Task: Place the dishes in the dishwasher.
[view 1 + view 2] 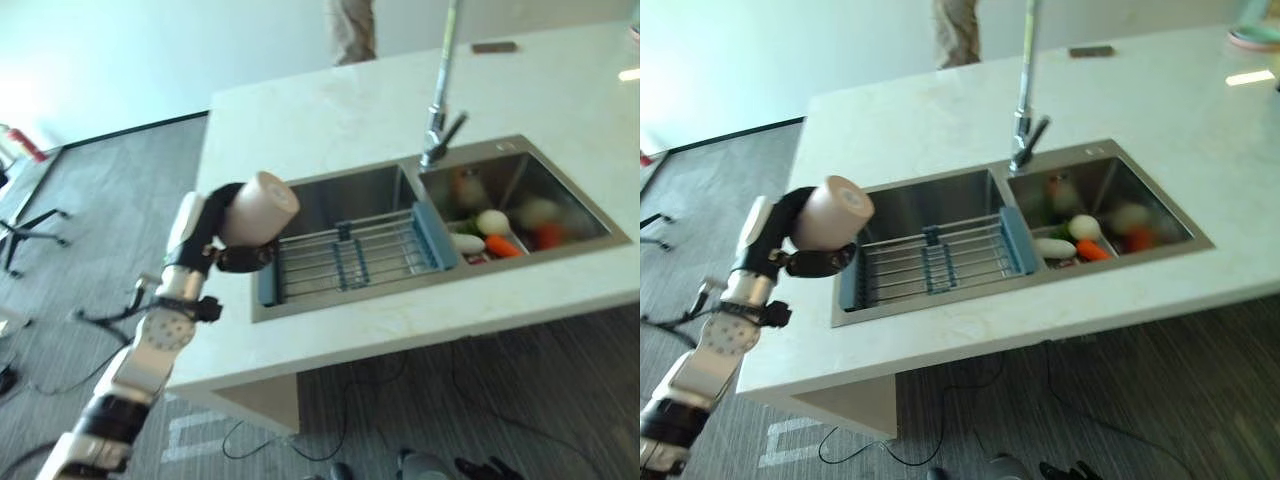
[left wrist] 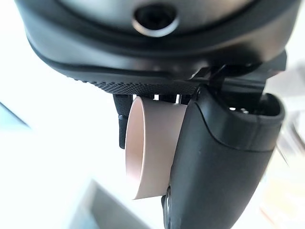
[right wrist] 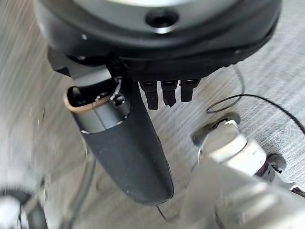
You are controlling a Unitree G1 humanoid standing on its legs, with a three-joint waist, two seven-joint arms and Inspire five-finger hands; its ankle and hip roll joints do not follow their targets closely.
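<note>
A beige cup [image 1: 260, 208] is tilted upside down in my left hand [image 1: 212, 245], raised above the counter at the left end of the sink [image 1: 330, 305]. In the left wrist view the thumb [image 2: 224, 167] and the curled fingers behind it clasp the cup [image 2: 152, 148]. A blue-ended wire drying rack [image 1: 350, 262] spans the left basin just right of the cup. My right hand [image 3: 124, 148] hangs low over the grey floor, fingers relaxed and holding nothing.
The right basin [image 1: 560, 190] holds a carrot [image 1: 503, 247] and other vegetables. A tall faucet [image 1: 437, 110] rises behind the sink. A pale counter [image 1: 330, 120] surrounds it, and a person [image 1: 350, 30] stands at its far edge. Cables lie on the floor below.
</note>
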